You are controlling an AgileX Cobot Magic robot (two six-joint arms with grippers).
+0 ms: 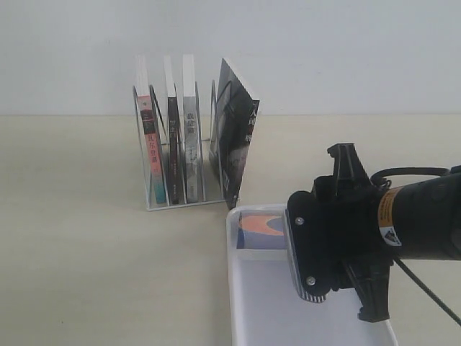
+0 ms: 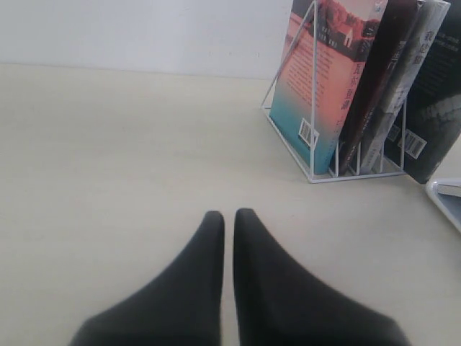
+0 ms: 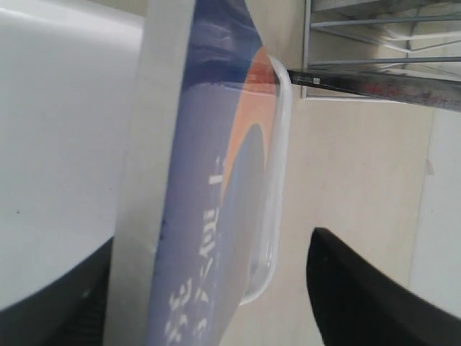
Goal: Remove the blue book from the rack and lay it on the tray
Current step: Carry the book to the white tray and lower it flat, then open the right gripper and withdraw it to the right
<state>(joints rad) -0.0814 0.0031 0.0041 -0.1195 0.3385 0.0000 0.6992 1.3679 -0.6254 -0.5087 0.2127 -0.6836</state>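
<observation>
Two fingers of the right gripper [image 3: 209, 252] stand apart, wider than the blue book [image 3: 216, 180] between them. Bare table [image 3: 346, 166] shows between the cover and one finger. Grip looks released, or nearly so.

Exterior view, lower centre: the book's orange-crescent end sits inside the tray [image 1: 232, 288]. Its near end is hidden behind the gripper, so I cannot tell whether it lies flat.

Upper left of centre: the rack [image 1: 180, 204] holds four other books, with the black book [image 1: 234, 137] leaning at its right end.

Left gripper [image 2: 228, 216]: fingers pressed together, holding nothing, low over the table.

Judgement: removal done, placement nearly done. Left to do: settle the book flat and back the arm off.
</observation>
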